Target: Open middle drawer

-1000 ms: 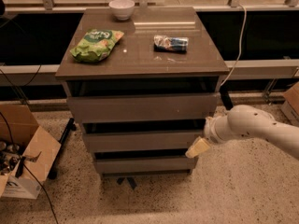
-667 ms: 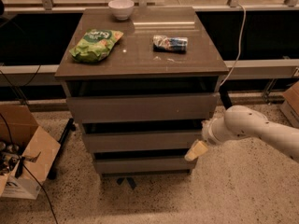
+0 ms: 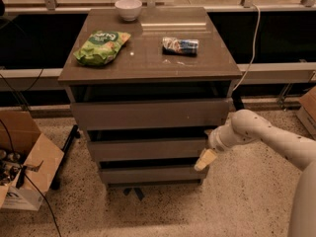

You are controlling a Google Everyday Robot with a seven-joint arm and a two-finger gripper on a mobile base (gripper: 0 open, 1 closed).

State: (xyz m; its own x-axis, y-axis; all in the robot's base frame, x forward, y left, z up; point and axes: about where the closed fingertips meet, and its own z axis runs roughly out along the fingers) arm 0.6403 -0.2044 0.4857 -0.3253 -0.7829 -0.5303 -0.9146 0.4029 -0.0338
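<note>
Fingers (image 3: 208, 156) show as one cream-coloured wedge with no gap visible between them, though they are wide open; the gripper (image 3: 206, 159) at the end of the white jointed arm (image 3: 266, 137) sits at the lower right corner of the flat grey-brown middle drawer front (image 3: 148, 148), its tip lying over the dark slot above the shorter bottom drawer front (image 3: 148, 174). That middle drawer lies between the tall top drawer front (image 3: 148, 113) and the bottom one, and it appears pushed in, with no tray showing. On the glossy brown worktop (image 3: 148, 63) rest a green crisp bag (image 3: 101, 46), a crumpled blue-and-silver packet (image 3: 180, 45) and a white bowl (image 3: 128, 8). I judge the opening pull not yet begun. The front has no handle, so a fingertip could simply slide off its edge. Being so low, it might hook the bottom drawer instead. A pull from one corner alone may skew the drawer and jam it, and a hard tug could drag the whole cabinet and set the bowl sliding.
</note>
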